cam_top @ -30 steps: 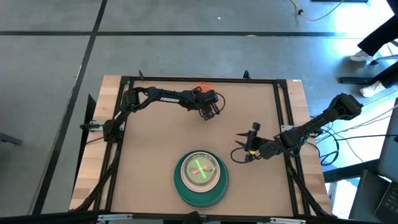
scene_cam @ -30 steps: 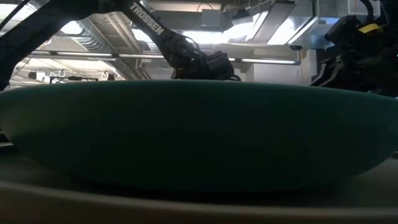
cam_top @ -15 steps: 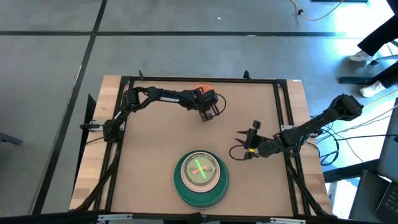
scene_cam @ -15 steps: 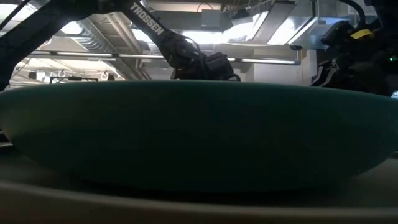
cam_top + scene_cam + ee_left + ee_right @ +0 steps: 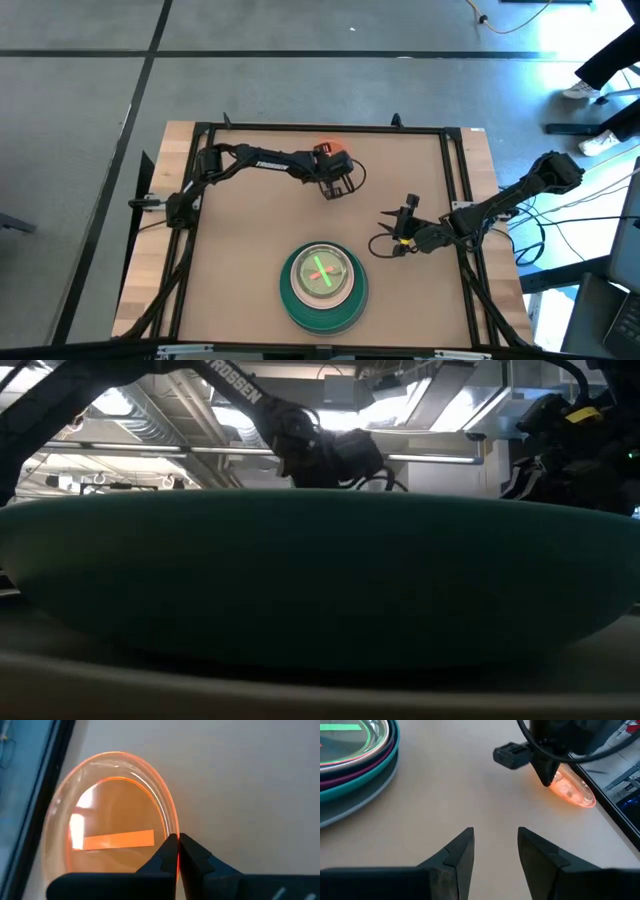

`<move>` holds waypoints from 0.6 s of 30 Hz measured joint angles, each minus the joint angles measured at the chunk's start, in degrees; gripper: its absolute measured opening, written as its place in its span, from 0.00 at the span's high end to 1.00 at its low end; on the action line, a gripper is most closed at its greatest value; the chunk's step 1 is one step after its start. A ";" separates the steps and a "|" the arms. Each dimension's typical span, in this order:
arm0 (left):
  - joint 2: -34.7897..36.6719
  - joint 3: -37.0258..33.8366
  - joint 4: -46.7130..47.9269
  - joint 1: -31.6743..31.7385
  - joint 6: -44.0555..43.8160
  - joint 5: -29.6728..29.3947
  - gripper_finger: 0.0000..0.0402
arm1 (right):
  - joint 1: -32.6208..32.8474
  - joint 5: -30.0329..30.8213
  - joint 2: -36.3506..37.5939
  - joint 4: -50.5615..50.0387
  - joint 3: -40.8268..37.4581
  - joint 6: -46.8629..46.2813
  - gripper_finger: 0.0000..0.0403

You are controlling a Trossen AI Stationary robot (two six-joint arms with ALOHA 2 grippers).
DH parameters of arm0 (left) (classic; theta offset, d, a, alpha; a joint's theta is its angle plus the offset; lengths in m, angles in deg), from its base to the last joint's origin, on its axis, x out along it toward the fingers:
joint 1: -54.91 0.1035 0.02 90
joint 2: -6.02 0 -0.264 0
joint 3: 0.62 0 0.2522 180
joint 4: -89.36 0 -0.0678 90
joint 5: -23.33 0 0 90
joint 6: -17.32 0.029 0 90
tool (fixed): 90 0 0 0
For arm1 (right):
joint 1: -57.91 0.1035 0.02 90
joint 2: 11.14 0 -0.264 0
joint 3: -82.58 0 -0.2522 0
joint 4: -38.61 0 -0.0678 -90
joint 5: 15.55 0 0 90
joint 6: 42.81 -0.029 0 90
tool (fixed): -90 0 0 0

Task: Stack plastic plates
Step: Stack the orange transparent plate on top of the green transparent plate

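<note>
A small translucent orange plate (image 5: 107, 827) sits near the table's far edge (image 5: 328, 147). My left gripper (image 5: 177, 840) is shut on its rim and also shows in the high view (image 5: 336, 170). A stack of plates (image 5: 323, 283) stands near the front edge, with a large teal plate (image 5: 320, 570) at the bottom, magenta and pale plates above it, and a green one on top (image 5: 345, 745). My right gripper (image 5: 495, 832) is open and empty, low over the table to the right of the stack (image 5: 385, 243). My left gripper pinches the orange plate's rim (image 5: 171, 826) on the plate's near side between its two fingertips. The fingers come from above, slanting down. The plate is tilted, with the held rim raised and the opposite rim (image 5: 587, 800) low by the table's far edge.
A black metal frame (image 5: 320, 128) runs round the tabletop, close behind the orange plate. Bare wooden tabletop (image 5: 250, 230) lies between the orange plate and the stack. A person's legs (image 5: 610, 60) show on the floor beyond the table's right side.
My left gripper has gone up a little and has shut on the orange plate's rim. It has also moved slightly toward the table's right and near edges. The held rim has risen with it.
</note>
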 joint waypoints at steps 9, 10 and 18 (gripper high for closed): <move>4.96 -0.02 4.51 -5.07 0.00 -1.22 0.99 | 0.07 0.08 -0.01 -0.37 0.02 0.06 0.64; 5.68 -0.02 4.93 -5.82 0.00 -1.22 0.99 | 0.07 0.07 0.00 -0.27 0.04 0.07 0.64; 9.89 0.00 7.27 -11.28 0.18 -3.39 0.99 | 0.07 0.07 0.22 -0.35 0.04 1.42 0.64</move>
